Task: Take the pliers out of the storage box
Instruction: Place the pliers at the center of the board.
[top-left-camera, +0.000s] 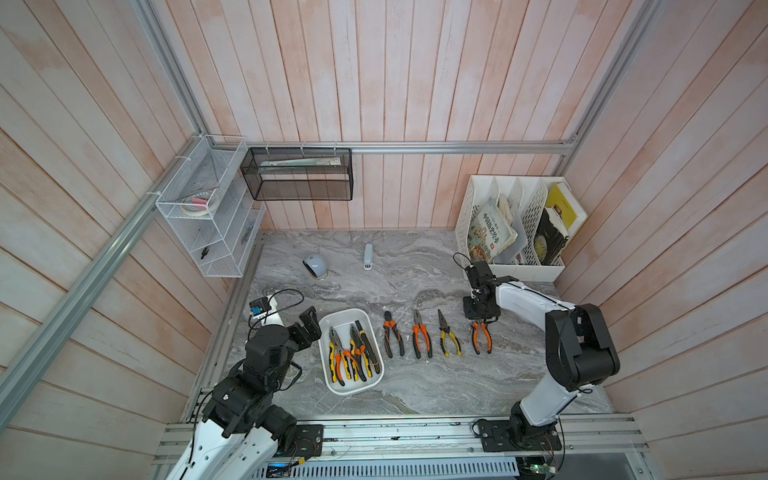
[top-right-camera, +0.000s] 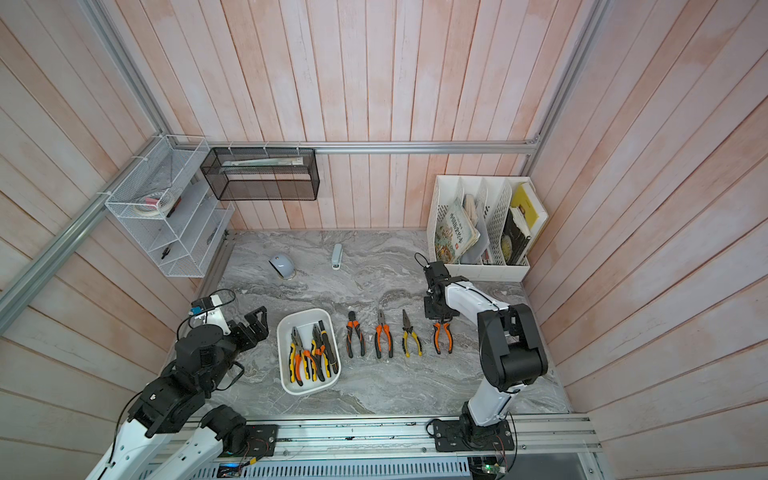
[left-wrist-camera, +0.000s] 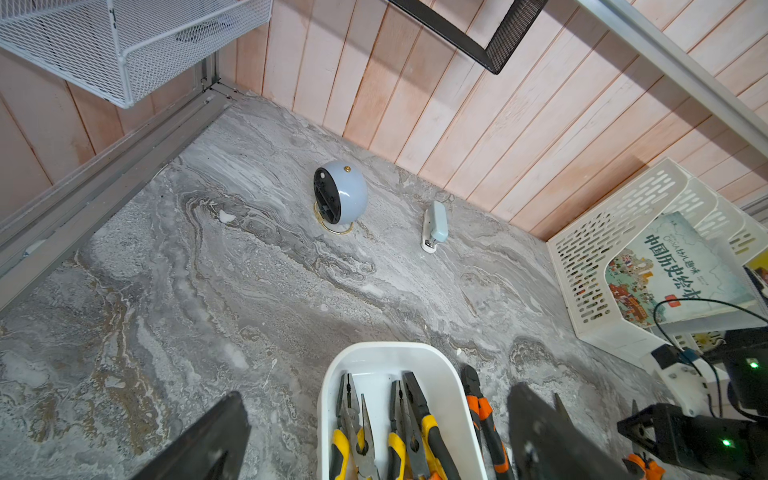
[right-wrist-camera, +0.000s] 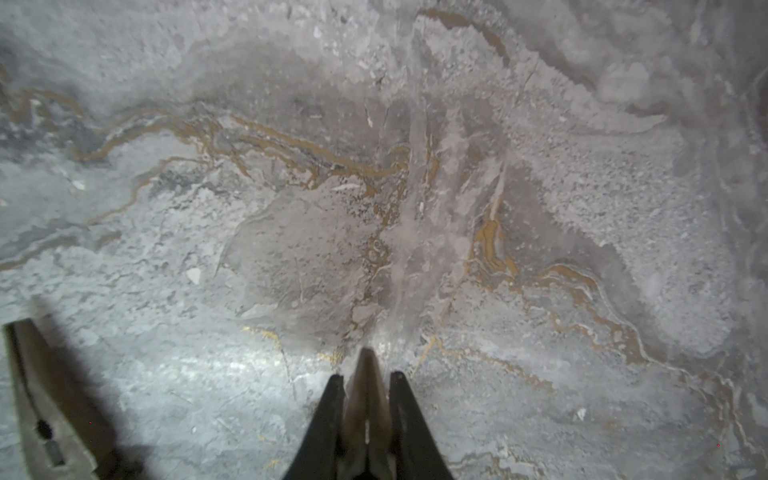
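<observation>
1. Beside the left wall of the box, the left gripper (top-left-camera: 308, 326) is held high above the table on a tightly folded arm. Its fingers (left-wrist-camera: 208, 436) stand wide apart with nothing between them.
2. Just right of those fingers sits the white box (top-left-camera: 347, 321), its long side running from the robot toward the back wall (top-left-camera: 415, 187).
3. Inside it lie overlapping pliers (top-left-camera: 356, 334), at least three, with yellow-and-black and orange-and-black handles. They lie along the box, steel noses toward the back wall and handles toward the robot.
4. Between the box and the right fingers, three more lie apart on the marble table (top-left-camera: 415, 386). They are a blunt orange pair (top-left-camera: 389, 323), a long-nosed orange pair (top-left-camera: 419, 326) and a long-nosed yellow pair (top-left-camera: 445, 328). They are parallel, noses to the back wall.
5. Farther right, the right arm reaches forward from its base with the wrist bent straight down, so the right gripper (top-left-camera: 481, 321) points at the table.
6. Its fingers (right-wrist-camera: 328, 415) are narrow, clamped on the steel nose of a fourth pair (right-wrist-camera: 368, 390). The nose tip pokes out beyond the fingertips.
7. That pair's orange handles trail toward the robot, in line with the row, just right of the yellow pair.
</observation>
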